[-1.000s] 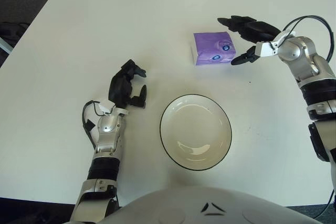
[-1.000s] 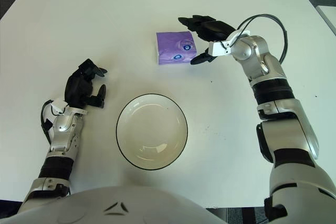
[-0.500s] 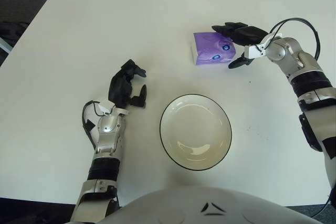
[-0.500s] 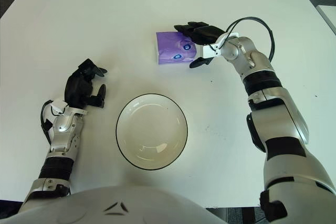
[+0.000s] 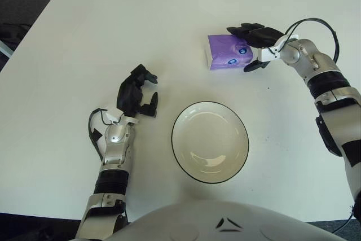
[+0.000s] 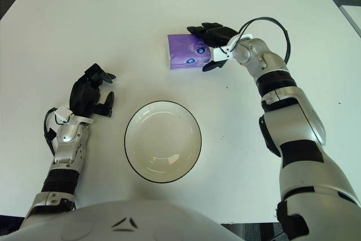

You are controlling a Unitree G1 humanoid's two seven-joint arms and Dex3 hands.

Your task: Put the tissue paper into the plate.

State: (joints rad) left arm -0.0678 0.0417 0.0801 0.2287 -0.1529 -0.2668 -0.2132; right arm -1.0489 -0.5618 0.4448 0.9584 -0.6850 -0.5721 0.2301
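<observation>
The left hand (image 5: 137, 91) shows to the left of the plate, its dark fingers loosely curled around nothing, and it has not shifted over the last second. Just right of it, nearest the robot's body, sits the white plate (image 5: 179, 139) with its thin dark rim, empty on the white table (image 5: 73, 38).

Farther out, beyond the plate and slightly to its right, the purple tissue pack (image 5: 225, 52) lies flat on the table, well apart from the plate. The right hand (image 5: 253, 43) has closed in on it: a second ago it hung just off the pack's right edge, and now its upper fingers reach over the pack's far right corner while the thumb sits against the near right edge. The fingers bracket the pack but do not look clamped yet, and the pack has not moved.

So the reach looks finished and the grasp is forming; squeezing, lifting and carrying back to the plate remain.
</observation>
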